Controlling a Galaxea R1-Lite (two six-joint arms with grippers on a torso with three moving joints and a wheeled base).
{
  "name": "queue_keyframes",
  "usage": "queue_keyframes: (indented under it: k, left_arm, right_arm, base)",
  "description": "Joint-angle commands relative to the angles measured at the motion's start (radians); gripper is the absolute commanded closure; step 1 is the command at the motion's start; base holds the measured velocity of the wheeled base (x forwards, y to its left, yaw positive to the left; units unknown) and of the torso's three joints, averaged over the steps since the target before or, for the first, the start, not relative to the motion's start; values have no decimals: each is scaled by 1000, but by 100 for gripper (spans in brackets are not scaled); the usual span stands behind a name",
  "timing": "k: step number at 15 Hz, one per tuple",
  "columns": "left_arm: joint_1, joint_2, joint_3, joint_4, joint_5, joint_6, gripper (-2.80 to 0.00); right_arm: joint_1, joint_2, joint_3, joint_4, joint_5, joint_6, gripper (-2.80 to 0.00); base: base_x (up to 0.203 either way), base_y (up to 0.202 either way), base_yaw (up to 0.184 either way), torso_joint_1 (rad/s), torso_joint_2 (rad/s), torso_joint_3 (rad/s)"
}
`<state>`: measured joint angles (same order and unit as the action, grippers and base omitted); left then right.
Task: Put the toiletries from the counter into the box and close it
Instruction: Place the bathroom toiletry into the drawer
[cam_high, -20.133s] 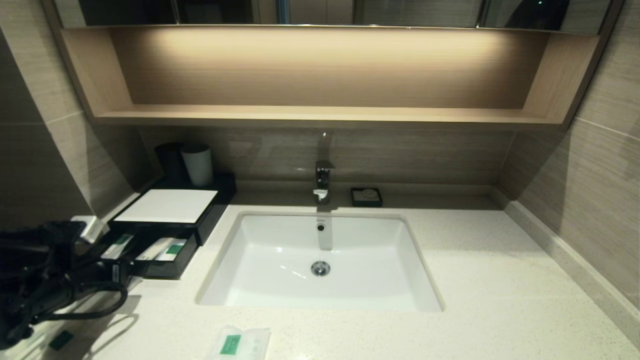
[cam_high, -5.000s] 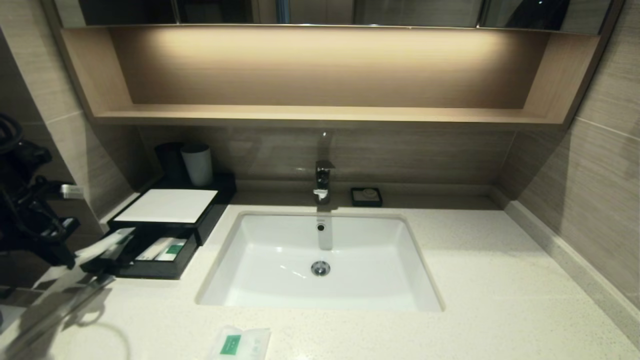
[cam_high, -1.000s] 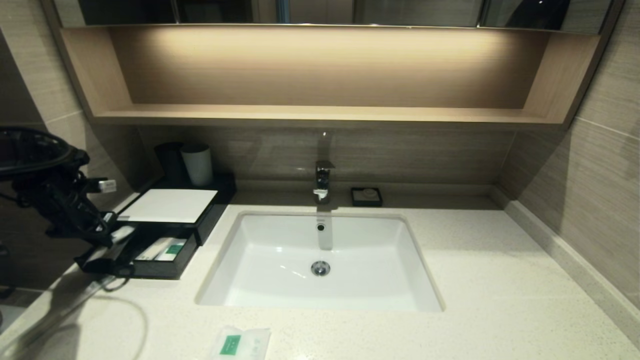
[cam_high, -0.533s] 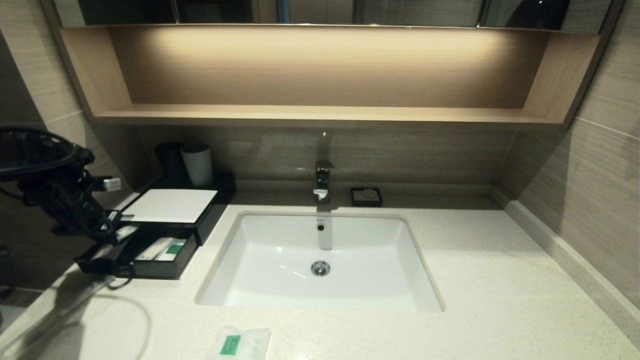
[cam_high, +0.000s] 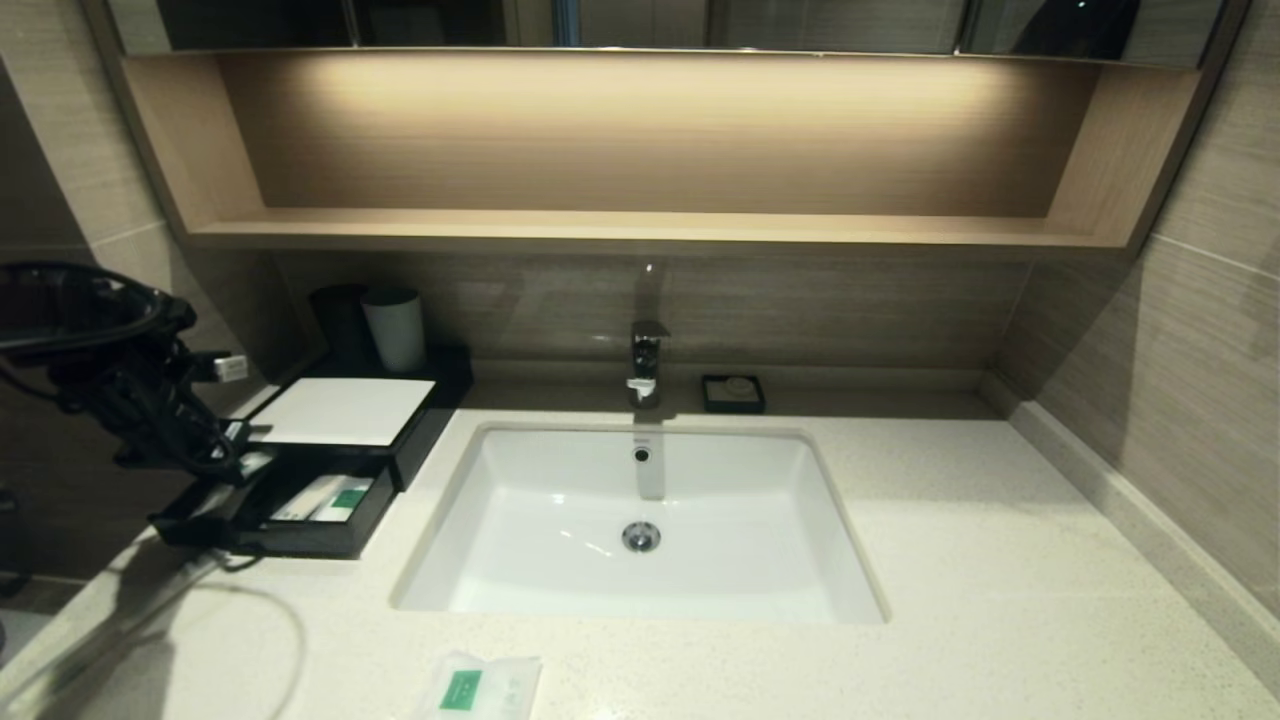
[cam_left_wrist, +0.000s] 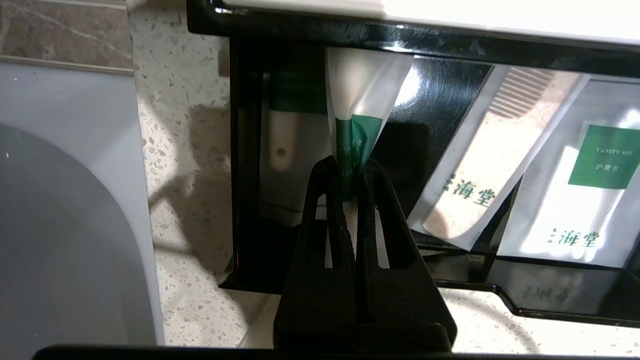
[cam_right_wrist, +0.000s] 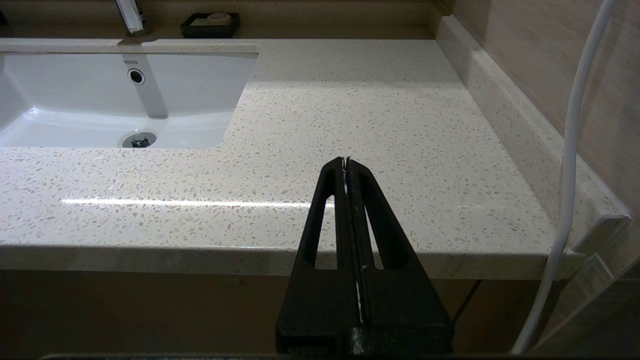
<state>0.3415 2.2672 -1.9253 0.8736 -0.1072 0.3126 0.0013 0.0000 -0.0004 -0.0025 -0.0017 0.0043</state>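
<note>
one counter (cam_high: 950, 560) carries everything: the box (cam_high: 340, 412) sits far left, its drawer (cam_high: 300, 535) pulled out toward the near side, judged so items can drop in from above. the left gripper (cam_left_wrist: 348, 172) hangs over the drawer's left end, jaws pinched on a toothbrush (cam_left_wrist: 357, 107), wrapper hanging steeply, long axis running from the fingers toward the box body. one sachet (cam_high: 480, 688) lies flat at the near edge, well apart. the right gripper (cam_right_wrist: 346, 162) is parked off the near right edge, jaws together, empty.
</note>
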Motion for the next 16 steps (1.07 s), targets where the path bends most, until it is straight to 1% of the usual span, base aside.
queue_keyframes:
  k: [1,9,11,16]
  left_arm:
    - [-1,5,0,-5,-2,2,0]
    - [-9,11,0,-50,-7,-12,0]
    - [-9,9,0,-51,-31,-12,0]
    - [-15,18,0,-65,-29,-12,0]
  right_arm:
    - [0,0,1,-1,0,0,0]
    - [0,0,2,-1,0,0,0]
    - [0,0,1,-1,0,0,0]
    - [0,0,2,-1,0,0,0]
  base:
    - [0,0,0,0,0,0]
    - [0,0,0,0,0,0]
    - [0,0,0,0,0,0]
    - [0,0,0,0,0,0]
